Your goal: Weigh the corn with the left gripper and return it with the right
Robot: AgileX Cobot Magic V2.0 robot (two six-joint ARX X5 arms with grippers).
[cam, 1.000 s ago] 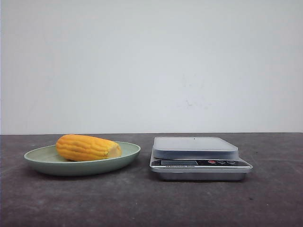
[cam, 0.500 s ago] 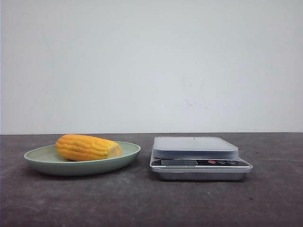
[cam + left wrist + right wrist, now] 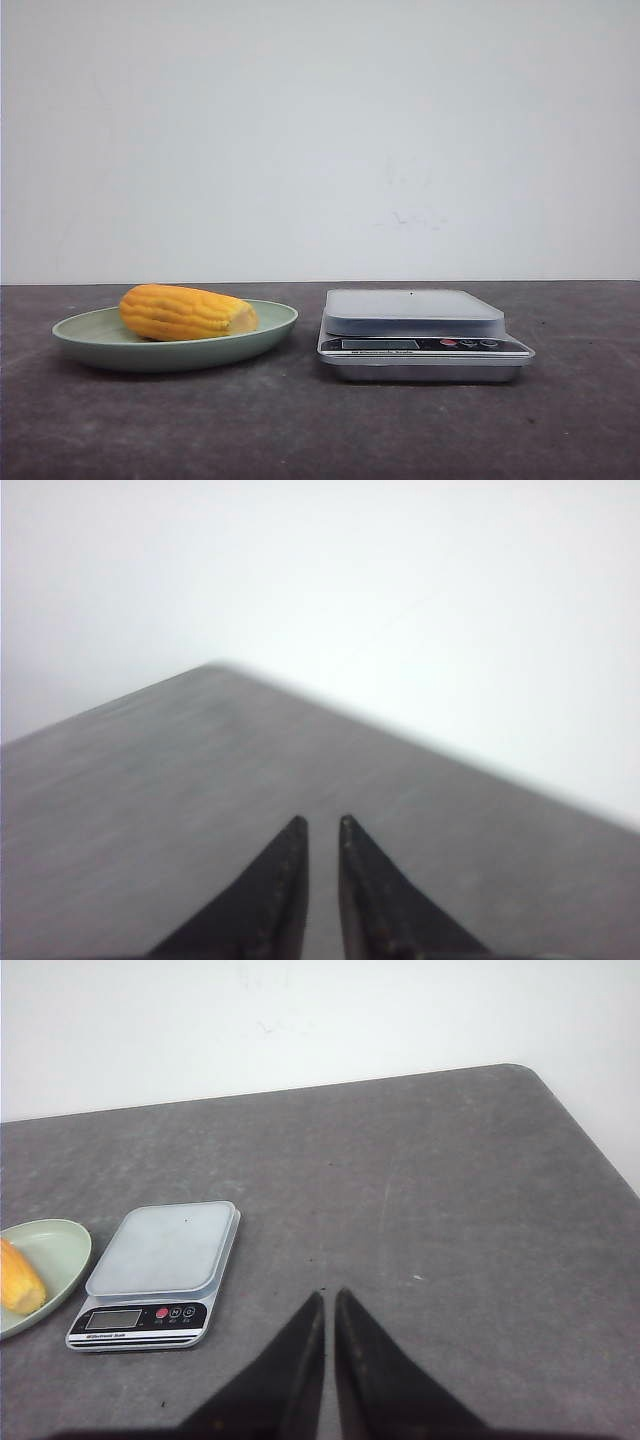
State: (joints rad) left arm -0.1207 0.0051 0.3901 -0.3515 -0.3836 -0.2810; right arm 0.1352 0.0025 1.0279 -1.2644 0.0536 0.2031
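Note:
The corn [image 3: 185, 312], a short yellow-orange cob, lies on its side on a pale green plate [image 3: 272, 328] at the left of the table. Its paler cut end points right, toward the scale. The right wrist view shows part of the corn [image 3: 20, 1278] at the picture's edge. Neither gripper shows in the front view. My left gripper [image 3: 322, 822] is empty, its pointed black fingers nearly together over bare grey table; that view is blurred. My right gripper [image 3: 329, 1294] is empty with its fingers nearly touching, above the table to the right of the scale.
A silver digital kitchen scale [image 3: 415, 312] stands just right of the plate with nothing on its platform. It also shows in the right wrist view [image 3: 165, 1250]. The dark grey table [image 3: 450, 1190] ends at a white wall behind, and its rounded far right corner shows.

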